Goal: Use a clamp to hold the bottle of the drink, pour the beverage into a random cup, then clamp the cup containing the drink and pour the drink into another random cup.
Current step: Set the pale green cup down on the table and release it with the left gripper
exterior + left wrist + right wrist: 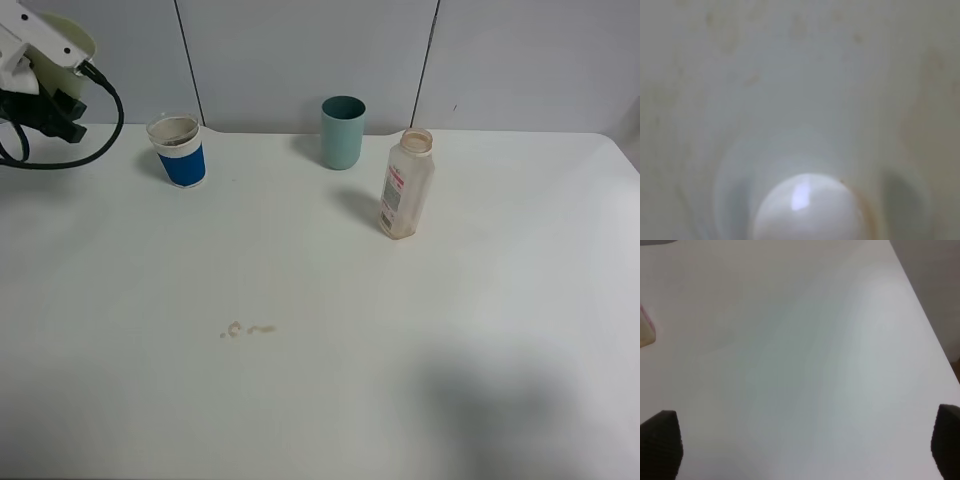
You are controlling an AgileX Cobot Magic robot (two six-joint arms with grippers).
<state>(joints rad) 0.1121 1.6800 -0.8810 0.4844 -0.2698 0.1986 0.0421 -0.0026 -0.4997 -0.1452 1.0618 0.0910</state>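
At the far left, high above the table, my left gripper (pixel 42 62) is shut on the pale yellow-green cup (pixel 68 38). The left wrist view is filled by that cup's (pixel 800 100) blurred pale surface with faint brown streaks; no fingers show there. The blue cup with a white rim band (pixel 178 150) stands upright at the back left. The bottle (pixel 406 185) stands upright and uncapped right of centre, and its edge (pixel 646 331) shows in the right wrist view. My right gripper (pixel 802 445) is open over bare table with nothing between its fingertips (pixel 662 442). Whether any cup holds beverage cannot be told.
A teal cup (pixel 343 132) stands at the back, between the blue cup and the bottle. A few small brown drops (pixel 247 329) lie on the white table (pixel 300 400). A grey wall rises behind the table, and the table's right edge (pixel 932 335) is near the right gripper.
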